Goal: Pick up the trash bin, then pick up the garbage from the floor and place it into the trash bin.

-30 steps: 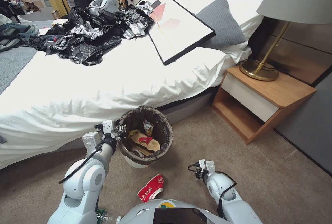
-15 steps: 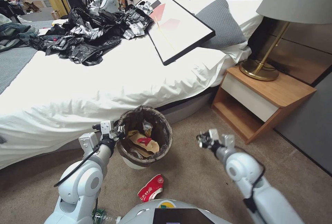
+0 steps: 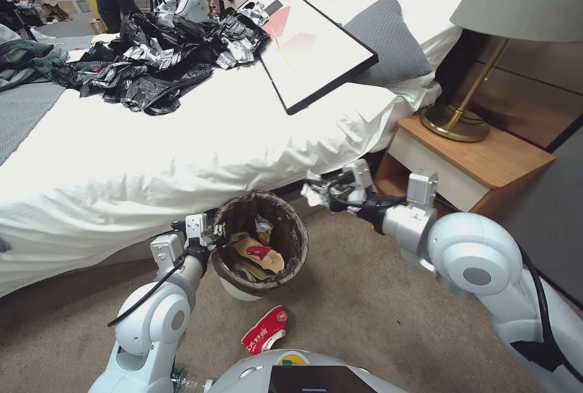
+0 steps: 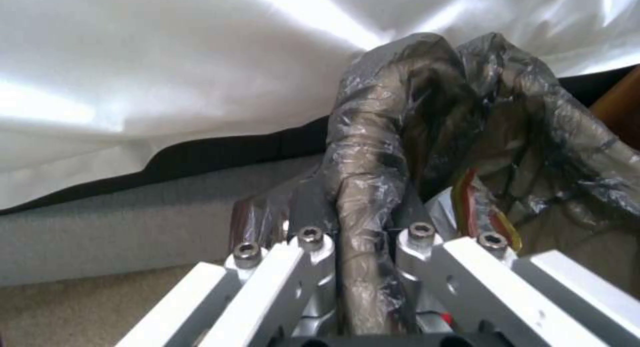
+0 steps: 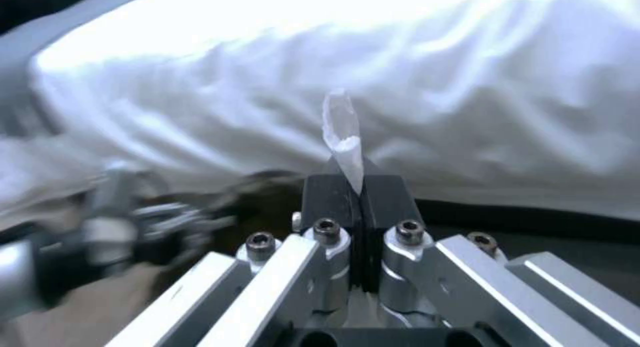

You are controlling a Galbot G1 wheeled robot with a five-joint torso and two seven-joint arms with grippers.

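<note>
White plastic shows at the base of the trash bin point(image 3: 238, 290), which stands on the carpet point(image 3: 364, 320) just beside the bed's point(image 3: 182, 150) near edge. We see a dark bag liner point(image 3: 291, 223) folded over its rim, and inside it a tan paper bag point(image 3: 258, 253) and a red wrapper point(image 3: 258, 250). Our left gripper point(image 3: 209, 238) is at the bin's left rim; in the left wrist view its fingers point(image 4: 310, 212) are clamped together on the liner-covered rim point(image 4: 367, 197), one finger either side of it. Our right gripper point(image 3: 319, 189) hangs in the air above and to the right of the bin, between the bin and the wooden nightstand point(image 3: 480, 168), in front of the bed's white sheet. In the right wrist view its two black pads point(image 5: 327, 197) are pressed together on a small white tissue wad point(image 5: 343, 137), which sticks out past the fingertips. On the carpet, in front of the bin and close to our own body, lies a crushed red-and-white wrapper point(image 3: 265, 330). Part of a clear green-labelled bottle point(image 3: 182, 378) lies at the lower edge of the head view, beside our left arm.
</note>
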